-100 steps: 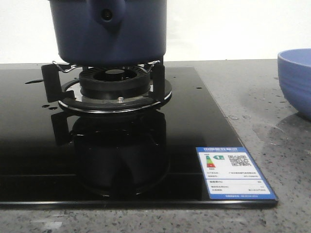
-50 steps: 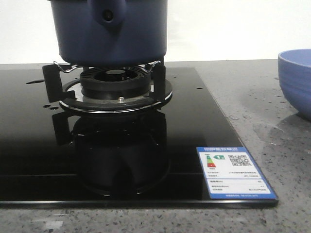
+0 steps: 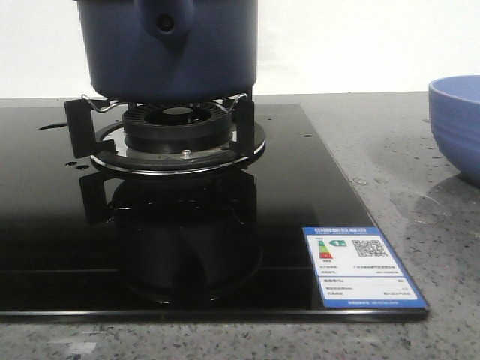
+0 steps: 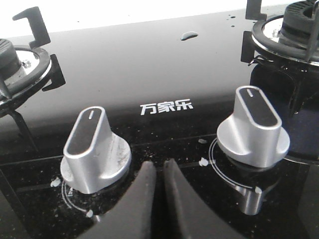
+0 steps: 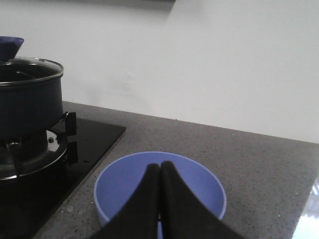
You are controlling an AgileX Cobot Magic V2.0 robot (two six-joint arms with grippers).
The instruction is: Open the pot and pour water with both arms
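The dark navy-blue pot stands on the burner's pot support; its handle stub with a dark hole faces me. In the right wrist view the pot carries a glass lid with a blue knob. Water shows only as small drops on the black glass hob and as a few drops in the left wrist view. My left gripper is shut and empty, low over the hob between two silver knobs. My right gripper is shut and empty, above the periwinkle bowl.
The periwinkle bowl stands on the grey stone counter right of the hob. Two silver knobs and a second burner are on the hob. An energy label is stuck to the hob's front right corner.
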